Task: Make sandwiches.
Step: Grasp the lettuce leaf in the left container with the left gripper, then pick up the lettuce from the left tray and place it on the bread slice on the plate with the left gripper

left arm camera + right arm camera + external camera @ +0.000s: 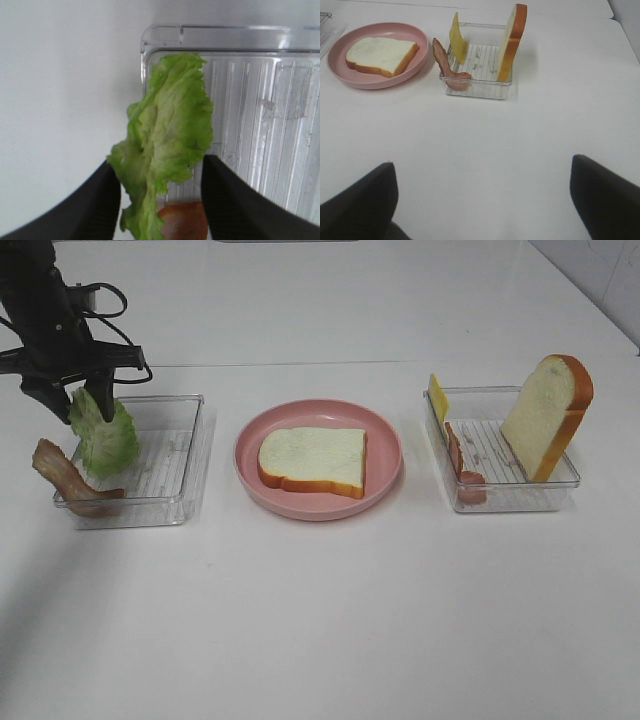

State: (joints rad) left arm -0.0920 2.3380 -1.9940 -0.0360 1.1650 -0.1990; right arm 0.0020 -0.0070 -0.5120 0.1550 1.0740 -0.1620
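High view overlooks all; right wrist (low, distant) shares the plate [320,505] [375,81]; left wrist peers close

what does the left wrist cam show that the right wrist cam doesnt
Left wrist only: the left gripper shut on the lettuce leaf over the left tray, with a bacon piece below.
Right wrist only: the open right gripper, the pink plate with a flat bread slice, and the right tray holding a bacon strip, cheese and an upright bread slice.
Shared: the white table. A clear edge in the right wrist view may be the left tray, but I cannot tell.
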